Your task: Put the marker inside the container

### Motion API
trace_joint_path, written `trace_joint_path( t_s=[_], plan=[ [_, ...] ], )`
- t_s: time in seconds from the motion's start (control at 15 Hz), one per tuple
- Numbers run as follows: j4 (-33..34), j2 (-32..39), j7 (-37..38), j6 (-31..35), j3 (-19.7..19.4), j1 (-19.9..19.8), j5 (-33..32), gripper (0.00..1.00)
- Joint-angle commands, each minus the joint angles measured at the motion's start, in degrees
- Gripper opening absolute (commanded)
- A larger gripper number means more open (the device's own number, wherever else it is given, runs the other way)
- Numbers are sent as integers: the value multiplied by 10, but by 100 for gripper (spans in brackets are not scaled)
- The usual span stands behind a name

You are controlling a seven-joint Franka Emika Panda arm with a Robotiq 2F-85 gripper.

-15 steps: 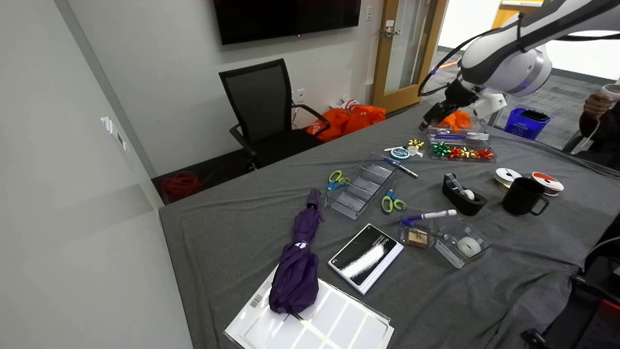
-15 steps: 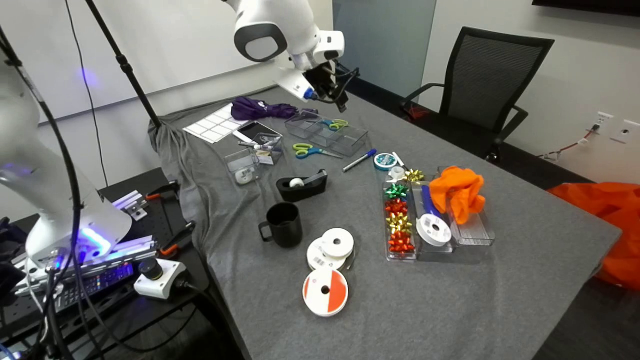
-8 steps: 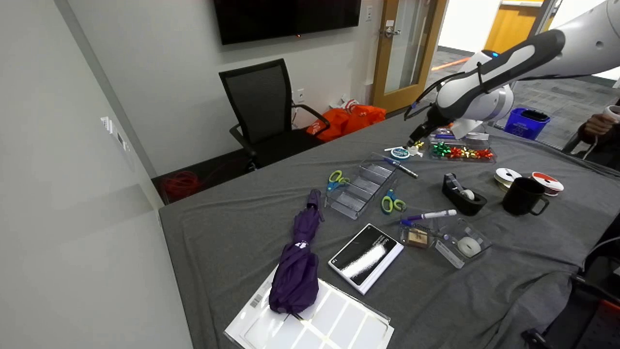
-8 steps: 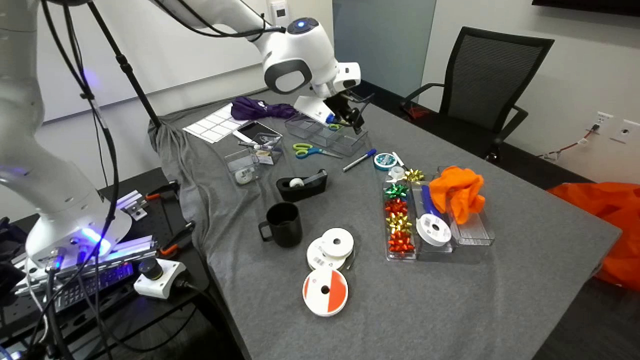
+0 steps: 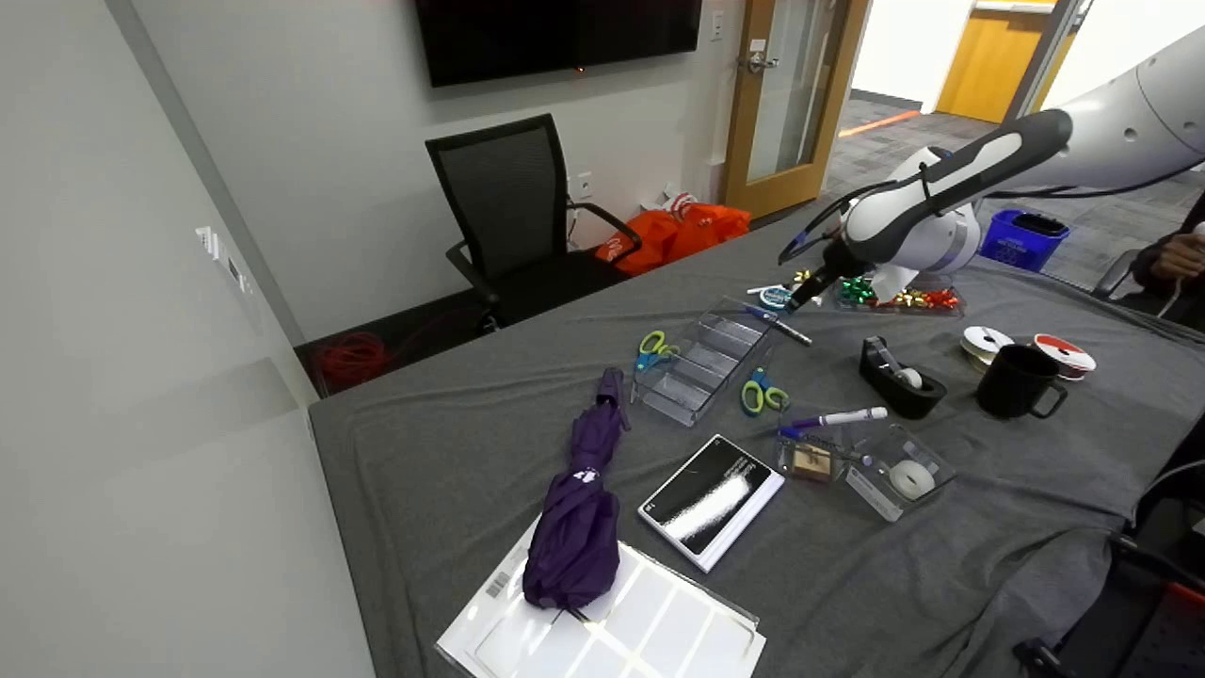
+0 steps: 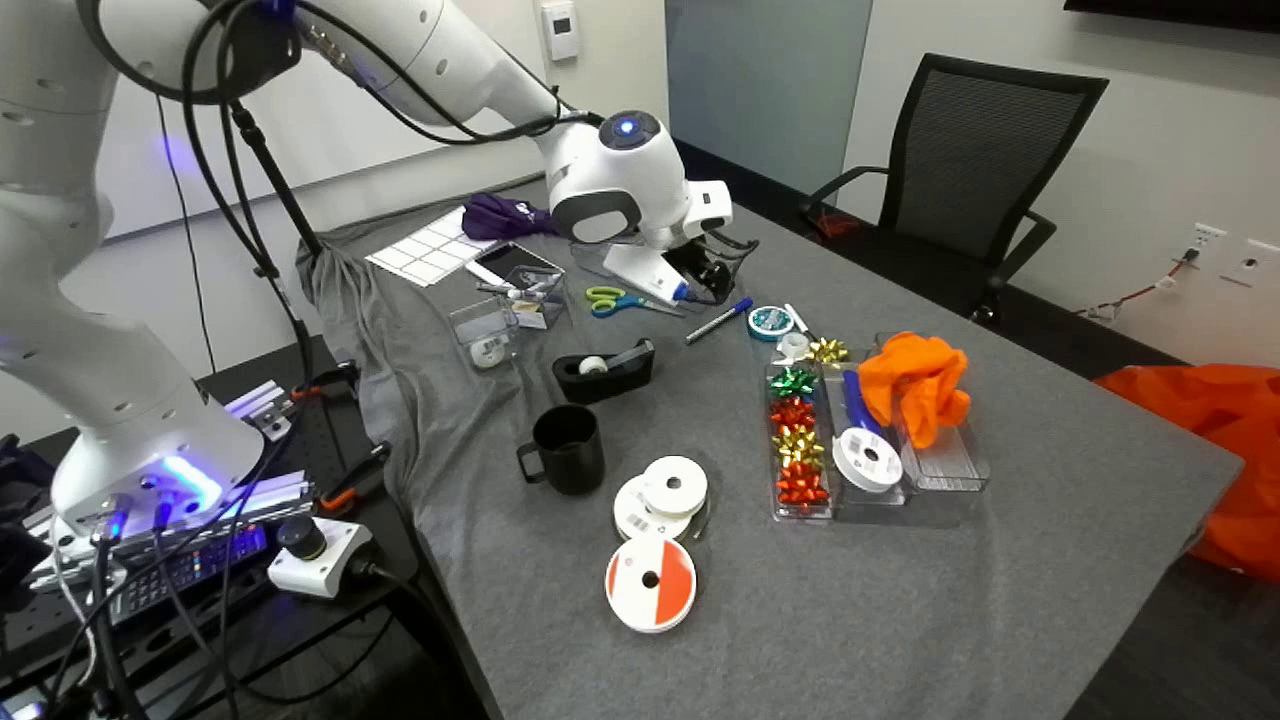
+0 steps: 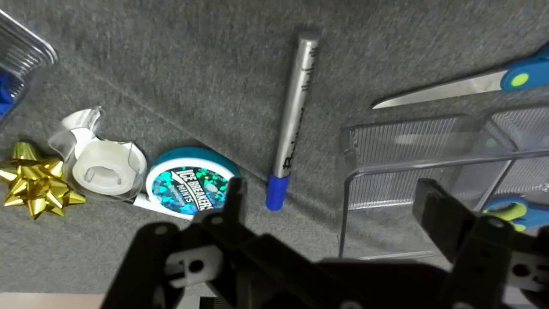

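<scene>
Grey cloth (image 7: pixel 184 86) spreads under the gripper (image 7: pixel 332 197), whose fingers (image 7: pixel 444 219) stand wide apart; the silver marker (image 7: pixel 294 116) lies below them, ungrasped. If lowered, a fingertip could catch the clear tray (image 7: pixel 411 166) or mints tin (image 7: pixel 188 189), as each seems close beneath one side.

In both exterior views my arm (image 6: pixel 440 65) slopes down and outward to my wrist (image 6: pixel 645 165), a small blue light (image 6: pixel 627 127) lit on top. My claw (image 7: pixel 331 197) tilts downward beyond it; in the wrist view its two dark fingers (image 7: pixel 444 221) stand parted wide, with a broad gap between them.
</scene>
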Motion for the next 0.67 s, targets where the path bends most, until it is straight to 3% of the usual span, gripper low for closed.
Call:
trace_joint_path(
  t_s=[0.0, 0.6],
  plan=[
    [20, 36, -37, 0, 43, -49, -16, 100],
    [41, 92, -40, 25, 35, -53, -69, 100]
  ],
)
